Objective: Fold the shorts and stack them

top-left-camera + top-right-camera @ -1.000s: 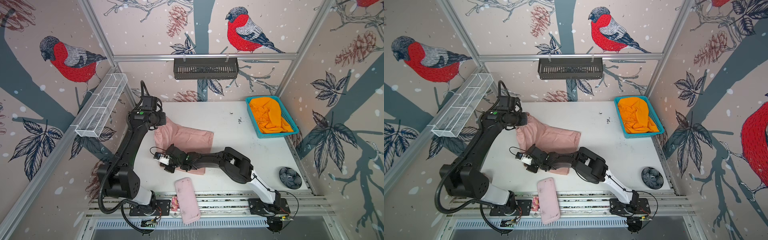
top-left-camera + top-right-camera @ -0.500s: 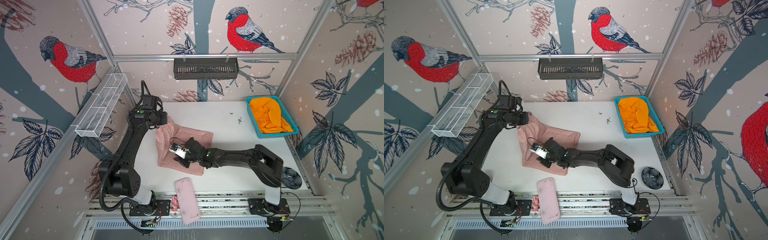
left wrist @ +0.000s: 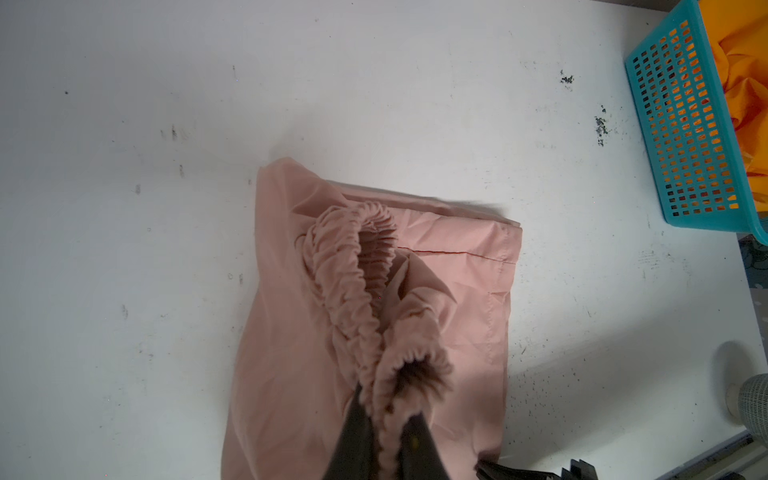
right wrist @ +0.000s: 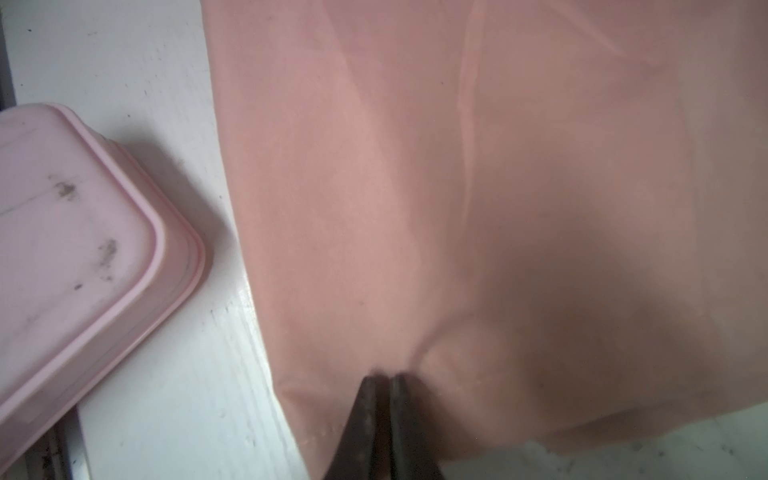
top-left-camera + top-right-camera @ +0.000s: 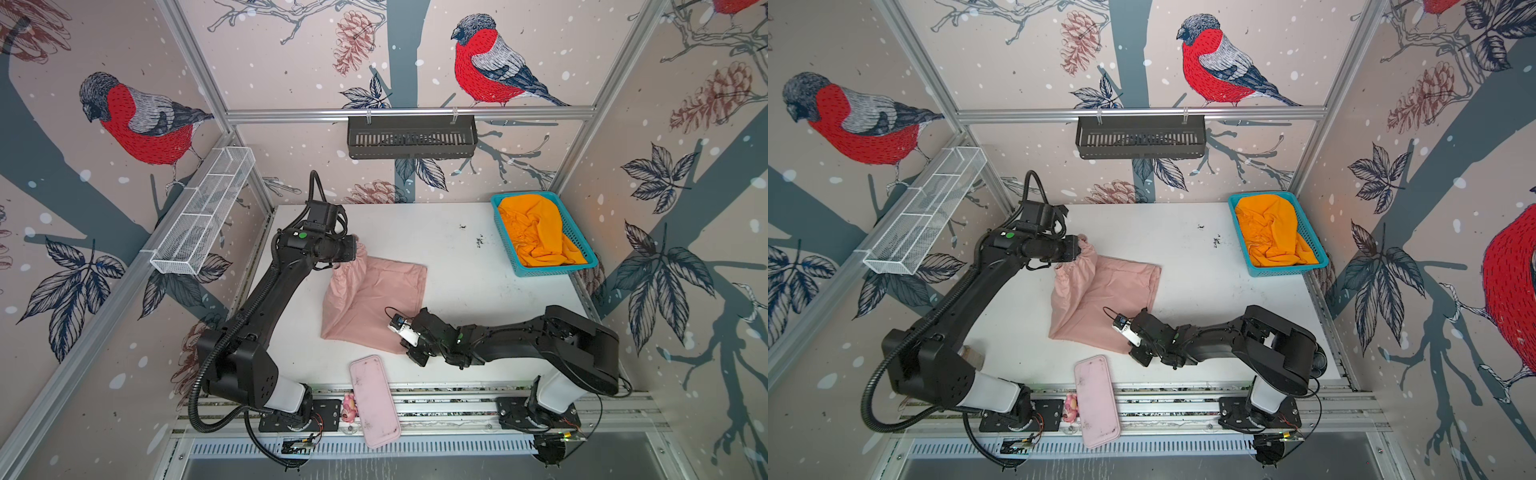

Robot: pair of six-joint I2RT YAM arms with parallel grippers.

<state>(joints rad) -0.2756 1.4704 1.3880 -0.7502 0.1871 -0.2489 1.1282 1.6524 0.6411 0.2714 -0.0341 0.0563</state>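
The dusty pink shorts (image 5: pixel 374 291) (image 5: pixel 1104 295) lie left of the table's middle, with the waist end lifted. My left gripper (image 5: pixel 352 254) (image 5: pixel 1077 249) (image 3: pixel 384 415) is shut on their gathered elastic waistband (image 3: pixel 353 270) and holds it off the table. My right gripper (image 5: pixel 402 345) (image 5: pixel 1130 344) (image 4: pixel 384 376) is shut on the pink shorts (image 4: pixel 457 187) at their near right edge, low on the table. The orange shorts (image 5: pixel 536 232) (image 5: pixel 1271 232) (image 3: pixel 744 83) lie crumpled in the teal basket (image 5: pixel 552 270) (image 5: pixel 1283 270) (image 3: pixel 685 124) at the back right.
A rigid pink tray (image 5: pixel 374 399) (image 5: pixel 1096 399) (image 4: pixel 70 249) lies on the front edge, close to the shorts' near side. A black wall basket (image 5: pixel 411 137) hangs at the back. A white wire shelf (image 5: pixel 203 212) is on the left wall.
My right gripper has moved right and toward the front, from the shorts' left side to their near right edge. The cloth's near part has shifted. The left gripper has moved a little to the right.
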